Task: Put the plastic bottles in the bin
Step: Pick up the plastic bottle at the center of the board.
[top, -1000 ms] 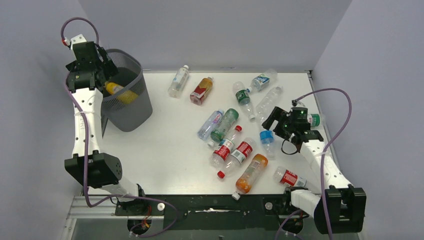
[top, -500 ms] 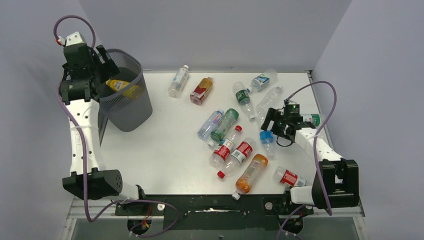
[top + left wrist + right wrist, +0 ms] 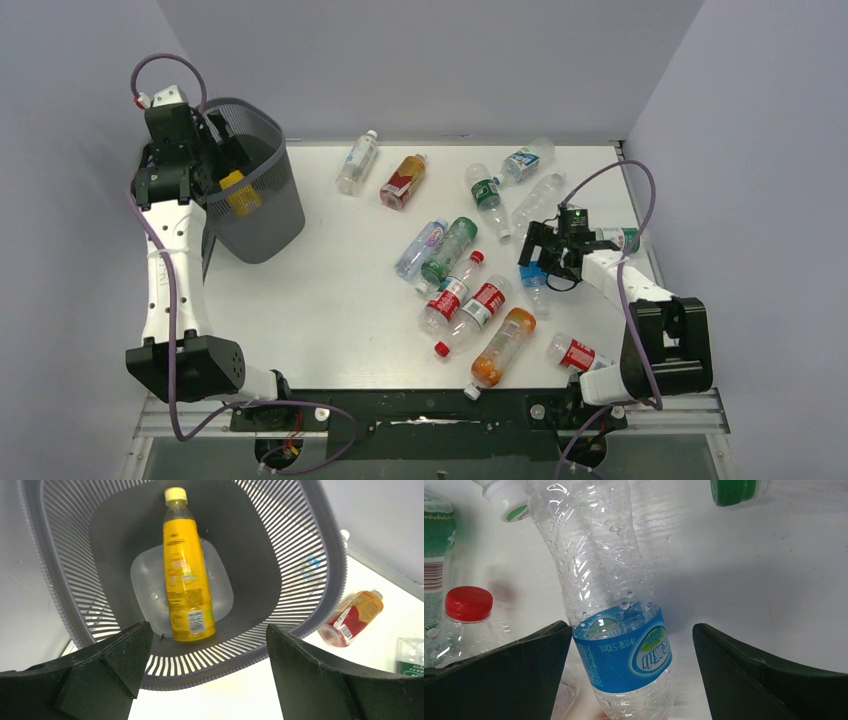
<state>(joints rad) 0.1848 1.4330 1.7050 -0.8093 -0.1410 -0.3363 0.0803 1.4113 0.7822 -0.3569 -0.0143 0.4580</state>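
The dark grey mesh bin (image 3: 265, 215) stands at the far left. A yellow bottle (image 3: 236, 190) lies inside it, and in the left wrist view (image 3: 185, 575) it rests on a clear pale shape at the bottom. My left gripper (image 3: 208, 155) hangs above the bin's rim (image 3: 300, 625), open and empty (image 3: 207, 632). My right gripper (image 3: 540, 258) is open and low over a clear bottle with a blue label (image 3: 533, 276). That bottle (image 3: 624, 650) stands between the fingers, close to the left one, with a gap to the right one. Several more bottles lie on the table.
Loose bottles include a clear one (image 3: 357, 160), an amber one with a red label (image 3: 404, 180), a green one (image 3: 450, 248), two red-labelled ones (image 3: 465, 298), an orange one (image 3: 503, 345) and a green-capped one (image 3: 625, 238). A red cap (image 3: 469, 603) sits left of my right gripper.
The yellow bottle has left my left gripper and dropped deeper into the bin. My right gripper has moved down, around the blue-labelled bottle.
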